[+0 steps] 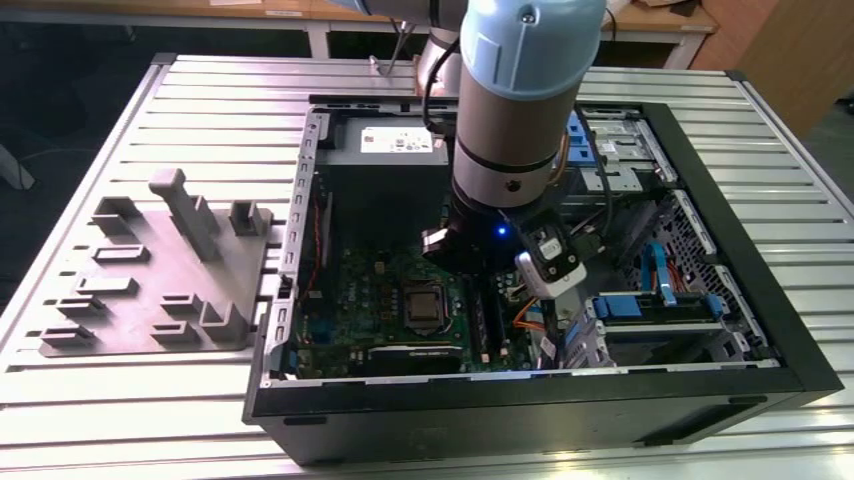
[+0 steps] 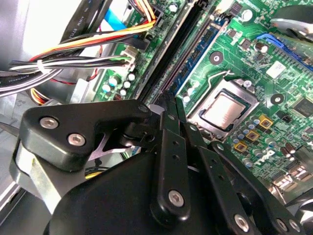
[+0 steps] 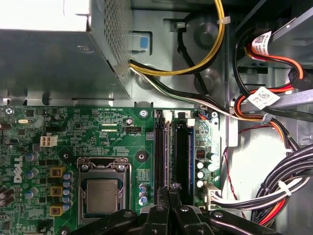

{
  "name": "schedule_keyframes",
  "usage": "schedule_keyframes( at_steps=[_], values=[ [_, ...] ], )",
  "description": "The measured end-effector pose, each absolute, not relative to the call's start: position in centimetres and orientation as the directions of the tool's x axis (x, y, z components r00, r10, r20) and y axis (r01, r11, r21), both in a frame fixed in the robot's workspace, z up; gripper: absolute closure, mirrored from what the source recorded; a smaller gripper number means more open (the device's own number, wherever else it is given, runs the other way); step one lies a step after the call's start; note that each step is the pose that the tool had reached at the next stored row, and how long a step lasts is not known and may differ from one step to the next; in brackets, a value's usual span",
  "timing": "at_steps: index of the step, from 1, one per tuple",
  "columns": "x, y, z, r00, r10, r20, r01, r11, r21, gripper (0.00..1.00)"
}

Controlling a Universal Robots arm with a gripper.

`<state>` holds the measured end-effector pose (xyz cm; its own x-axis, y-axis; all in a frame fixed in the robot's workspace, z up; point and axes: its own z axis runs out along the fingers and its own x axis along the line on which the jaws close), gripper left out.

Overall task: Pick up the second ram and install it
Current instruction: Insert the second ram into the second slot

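My gripper [image 1: 467,268] reaches down into the open computer case [image 1: 747,300], over the green motherboard [image 1: 360,300]. In both wrist views its black fingers [image 3: 171,188] are pressed together on a thin dark edge, the second ram [image 3: 167,152], which stands edge-up along a long black slot beside the processor socket [image 3: 101,196]. The fingertips [image 2: 168,100] meet at that strip. A dark blue strip [image 3: 183,152] lies in the neighbouring slot. The part of the ram under the gripper is hidden.
A grey holder tray [image 1: 147,280] with upright blocks lies on the slatted table at the exterior view's left. Bundled cables [image 3: 279,196] crowd one side of the slots. The metal power supply box [image 3: 58,54] sits beyond the board.
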<state>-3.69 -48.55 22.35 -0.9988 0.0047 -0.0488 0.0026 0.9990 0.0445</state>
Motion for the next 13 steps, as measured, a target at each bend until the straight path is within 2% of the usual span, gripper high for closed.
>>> schedule_keyframes(
  at_steps=[13],
  values=[
    [-3.65, -48.7, 22.35, -0.999, 0.005, -0.049, 0.003, 0.999, 0.045, 0.89]
  ],
)
